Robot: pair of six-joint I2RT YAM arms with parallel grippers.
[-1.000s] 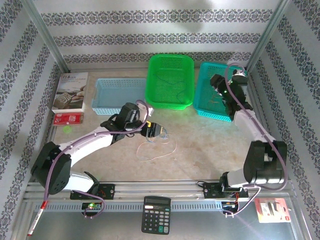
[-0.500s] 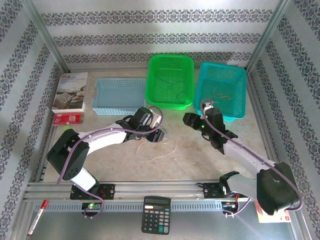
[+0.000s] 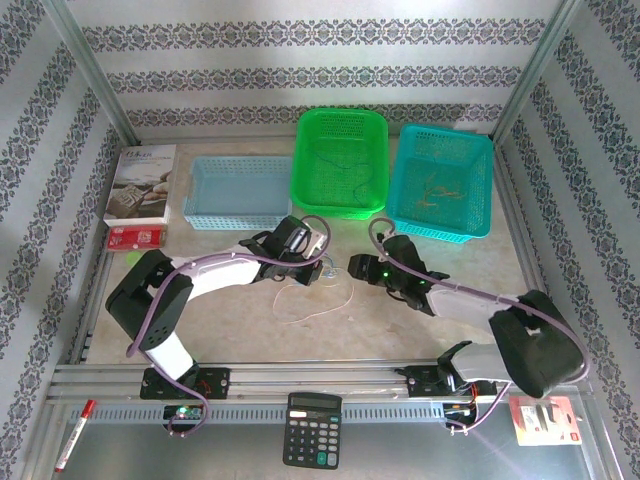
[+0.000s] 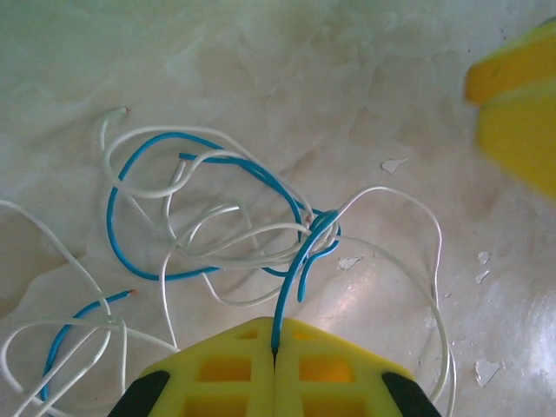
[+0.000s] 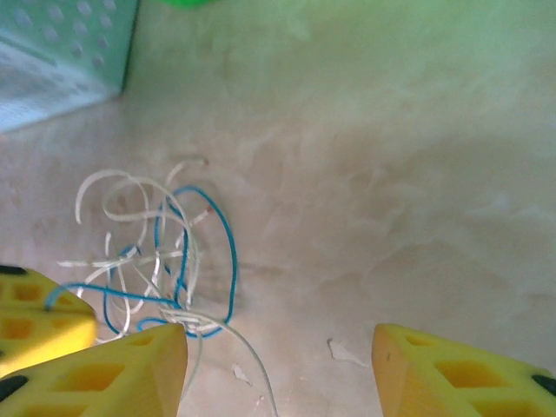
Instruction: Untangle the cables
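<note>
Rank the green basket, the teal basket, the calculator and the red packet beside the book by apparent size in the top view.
1. green basket and teal basket: they look about alike, so I won't rank one over the other.
2. calculator.
3. red packet.

Green basket (image 3: 300, 170), book, calculator.

**No legible writing on the surface**

The white paperback book with a pictured cover (image 3: 140, 183) carries print too small to read. The flat red packet (image 3: 135, 237) just beside it, the keys of the black desk calculator (image 3: 312, 430) and the red-and-white blister card (image 3: 543, 420) show only blurred marks.
</note>
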